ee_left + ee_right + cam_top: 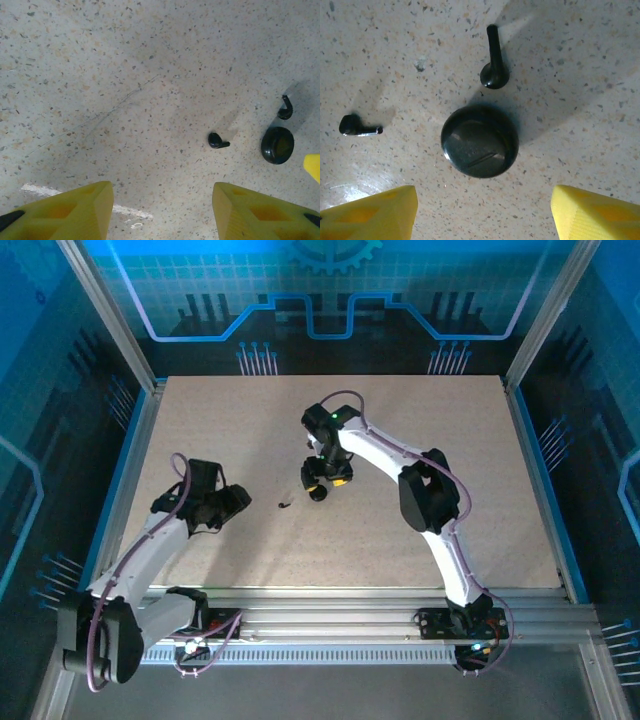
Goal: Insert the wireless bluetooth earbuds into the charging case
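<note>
A round black charging case [480, 141] lies flat on the speckled table, just ahead of my right gripper [482, 215], which is open with bare table between its yellow fingers. One black earbud [494, 65] lies just beyond the case, stem pointing away. The other black earbud [355, 126] rests to the left. In the left wrist view, this earbud [217, 141], the case [277, 145] and the farther earbud [285, 109] sit ahead and to the right of my open left gripper [162, 210]. From above, the right gripper [326, 478] hovers by the case [318, 493]; the left gripper [235, 502] is left of the near earbud [285, 505].
The beige speckled tabletop [420, 540] is framed by aluminium rails and blue walls. A yellow tip of the right gripper's finger [312, 166] pokes into the left wrist view beside the case. A faint scratch [100, 117] crosses the surface.
</note>
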Robot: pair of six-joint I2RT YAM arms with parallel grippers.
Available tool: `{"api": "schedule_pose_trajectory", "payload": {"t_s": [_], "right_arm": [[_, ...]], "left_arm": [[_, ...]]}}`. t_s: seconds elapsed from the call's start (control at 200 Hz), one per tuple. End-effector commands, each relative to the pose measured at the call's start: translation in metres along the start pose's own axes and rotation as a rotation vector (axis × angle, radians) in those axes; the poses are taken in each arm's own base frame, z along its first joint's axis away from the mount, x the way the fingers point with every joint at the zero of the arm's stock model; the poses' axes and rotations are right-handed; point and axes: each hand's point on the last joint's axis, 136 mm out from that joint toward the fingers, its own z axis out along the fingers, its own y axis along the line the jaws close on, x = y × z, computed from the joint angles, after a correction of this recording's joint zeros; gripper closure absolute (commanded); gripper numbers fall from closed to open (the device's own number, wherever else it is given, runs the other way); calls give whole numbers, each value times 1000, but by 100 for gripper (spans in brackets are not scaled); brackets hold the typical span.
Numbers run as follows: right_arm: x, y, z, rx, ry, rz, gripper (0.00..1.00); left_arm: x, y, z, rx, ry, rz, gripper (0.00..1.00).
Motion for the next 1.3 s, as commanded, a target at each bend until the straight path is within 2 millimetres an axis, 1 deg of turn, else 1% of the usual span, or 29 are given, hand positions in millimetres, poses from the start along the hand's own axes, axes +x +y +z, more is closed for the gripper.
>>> {"api": "schedule_pose_trajectory", "payload": {"t_s": [0.0, 0.05, 0.145, 0.31, 0.6, 0.75, 0.78, 0.905, 0.935, 1.056, 1.126, 1.221, 1.296], "right_arm": [[11, -1, 14, 38, 79, 30, 29], [11, 0, 17, 35, 87, 35, 29], [14, 3, 22, 29, 111, 38, 32], [16, 5, 30, 33, 133, 41, 32], [9, 6, 40, 54, 120, 37, 35], [-2, 7, 46, 55, 97, 20, 37], [-5, 7, 47, 53, 95, 19, 38], [-5, 4, 54, 77, 123, 8, 44], [-5, 3, 53, 84, 122, 8, 46], [-5, -1, 50, 107, 109, 4, 48], [-4, -5, 46, 128, 102, -1, 52], [-4, -8, 36, 145, 81, -4, 56], [-4, -5, 25, 126, 46, 2, 57]], "left_arm": [[5, 5, 5, 6, 33, 10, 46], [4, 4, 6, 15, 31, 8, 46], [0, 2, 6, 23, 21, 6, 46], [-7, 3, 4, 8, 7, 17, 47], [-8, 3, 9, 20, 3, 15, 48], [-9, 2, 14, 20, 8, 23, 48], [-10, 1, 14, 24, 6, 25, 48], [-11, 0, 15, 29, 6, 34, 49], [-11, 0, 15, 27, 5, 36, 49], [-13, 0, 16, 22, 4, 41, 49], [-13, -1, 16, 25, 7, 43, 50], [-13, -4, 15, 36, 6, 56, 51], [-14, -9, 13, 62, 1, 81, 51]]}}
